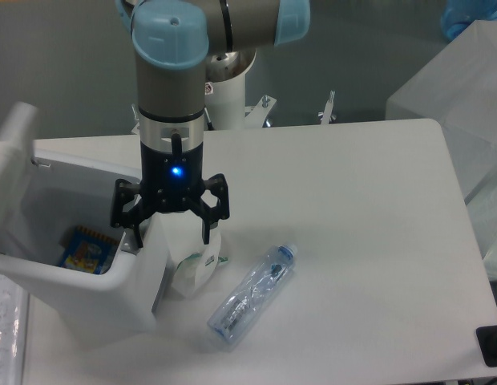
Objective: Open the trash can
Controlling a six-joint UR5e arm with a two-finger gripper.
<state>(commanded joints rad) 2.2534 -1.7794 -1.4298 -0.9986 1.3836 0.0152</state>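
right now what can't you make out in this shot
- Trash can push button: hidden behind the tool, so contact can't be confirmed.
- Raised lid: blurred, left edge cuts it off.
- Bin contents: only a colourful packet shows; walls hide the rest.
- White carton: partly behind the tool's fingers.

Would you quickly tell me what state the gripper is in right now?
Gripper: open, holding nothing, fingers spread, one fingertip down at the trash can rim.

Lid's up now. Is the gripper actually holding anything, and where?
Nothing is held. The gripper has its jaws spread, one finger down at the rim of the trash can, clamping nothing.
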